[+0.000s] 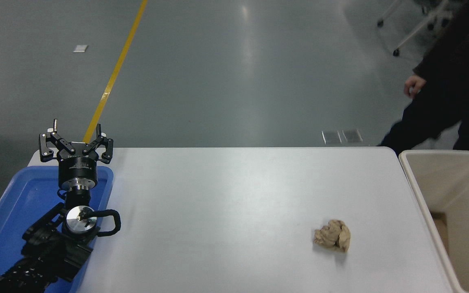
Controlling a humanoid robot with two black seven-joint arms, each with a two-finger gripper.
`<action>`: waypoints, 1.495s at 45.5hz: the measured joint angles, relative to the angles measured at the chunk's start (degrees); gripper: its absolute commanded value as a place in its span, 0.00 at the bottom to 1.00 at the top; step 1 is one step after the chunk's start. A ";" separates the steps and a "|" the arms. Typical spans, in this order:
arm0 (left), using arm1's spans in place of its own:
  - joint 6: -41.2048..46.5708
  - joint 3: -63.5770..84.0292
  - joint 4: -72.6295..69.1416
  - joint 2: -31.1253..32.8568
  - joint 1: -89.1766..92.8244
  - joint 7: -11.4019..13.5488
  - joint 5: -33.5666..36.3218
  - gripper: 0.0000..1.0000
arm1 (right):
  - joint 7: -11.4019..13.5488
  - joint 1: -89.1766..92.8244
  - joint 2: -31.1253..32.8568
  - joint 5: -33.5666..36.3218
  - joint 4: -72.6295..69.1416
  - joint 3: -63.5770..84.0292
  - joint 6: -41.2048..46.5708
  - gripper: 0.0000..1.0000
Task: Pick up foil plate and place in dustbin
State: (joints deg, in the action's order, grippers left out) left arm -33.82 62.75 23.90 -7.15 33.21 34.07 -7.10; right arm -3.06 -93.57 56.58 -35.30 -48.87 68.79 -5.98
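Parked over the blue tray [10, 203], the left claw [76, 140] is spread empty (no foil plate is seen; handling cannot be judged).

we have one view, from high up on the robot's side of the white table [234, 195], looking forward and down over it to the floor beyond.

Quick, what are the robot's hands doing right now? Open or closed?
Left gripper: open, holding nothing, parked over the blue tray.
Right gripper: not in view, so it cannot be told.
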 measured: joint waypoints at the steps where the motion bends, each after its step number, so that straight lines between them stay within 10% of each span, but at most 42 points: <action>1: -0.01 0.01 0.00 -0.04 0.01 0.02 0.00 0.99 | 0.01 0.02 -0.19 0.47 1.05 -1.96 -0.09 0.00; 31: -0.01 0.00 0.00 0.03 0.01 0.03 -0.02 0.99 | 6.49 48.09 -15.78 16.82 25.94 -31.43 -2.22 0.00; 68: -0.02 0.00 0.00 0.03 0.01 0.04 -0.02 0.99 | 7.02 49.40 -17.17 17.15 26.96 -32.75 -2.64 0.00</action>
State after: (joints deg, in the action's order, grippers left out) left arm -33.84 62.75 23.90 -7.12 33.22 34.10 -7.12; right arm 3.97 -44.17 39.41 -18.15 -21.91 36.04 -8.63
